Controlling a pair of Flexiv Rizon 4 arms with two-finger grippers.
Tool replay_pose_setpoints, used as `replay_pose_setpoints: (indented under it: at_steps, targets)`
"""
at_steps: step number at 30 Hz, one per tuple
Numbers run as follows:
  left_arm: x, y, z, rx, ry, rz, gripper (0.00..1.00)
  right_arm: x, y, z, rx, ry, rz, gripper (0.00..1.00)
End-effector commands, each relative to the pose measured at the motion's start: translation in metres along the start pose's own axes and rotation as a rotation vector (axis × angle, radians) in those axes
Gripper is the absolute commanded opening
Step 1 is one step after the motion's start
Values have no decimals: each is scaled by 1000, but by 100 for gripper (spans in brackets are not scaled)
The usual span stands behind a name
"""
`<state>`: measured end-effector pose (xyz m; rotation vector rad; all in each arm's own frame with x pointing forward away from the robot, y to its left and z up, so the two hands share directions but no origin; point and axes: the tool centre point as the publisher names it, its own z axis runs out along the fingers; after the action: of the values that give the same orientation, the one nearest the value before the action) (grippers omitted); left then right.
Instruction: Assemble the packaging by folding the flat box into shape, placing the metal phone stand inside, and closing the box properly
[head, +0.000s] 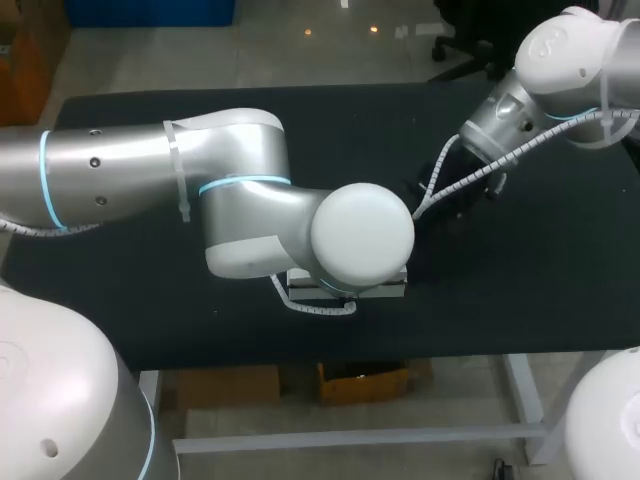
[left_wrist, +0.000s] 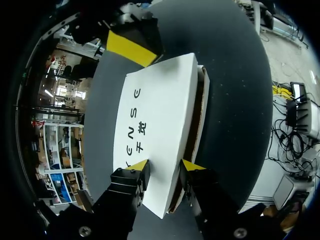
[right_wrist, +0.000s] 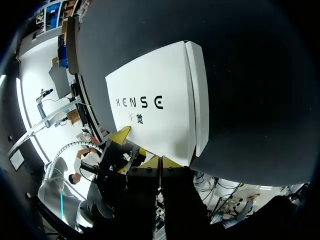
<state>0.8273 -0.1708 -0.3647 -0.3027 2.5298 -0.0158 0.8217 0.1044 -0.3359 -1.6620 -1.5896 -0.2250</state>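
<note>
Closing step, I judge: my left tool (left_wrist: 165, 167) sits wide astride the box (left_wrist: 155, 115) corner, right tool (right_wrist: 160, 161) narrow at 12 o'clock; next, press the box fully shut.

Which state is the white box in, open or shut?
Almost shut: the lid lies flat on the white box, but a thin brown gap shows under it along one side.

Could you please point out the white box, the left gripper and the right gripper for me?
white box (left_wrist: 162, 107), left wrist view, middle of its top face.
left gripper (left_wrist: 166, 167), left wrist view, midway between its yellow tips.
right gripper (right_wrist: 161, 162), right wrist view, midway between its yellow tips.
</note>
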Motion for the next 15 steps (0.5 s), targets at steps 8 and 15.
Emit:
replay_pose_setpoints:
  at_steps: [8, 15]
  targets:
    - [2, -3, 0, -5, -7, 1, 40, -5, 4, 8, 15, 10, 4, 0]
    - [2, -3, 0, -5, -6, 0, 39, -7, 5, 10, 20, 13, 13, 0]
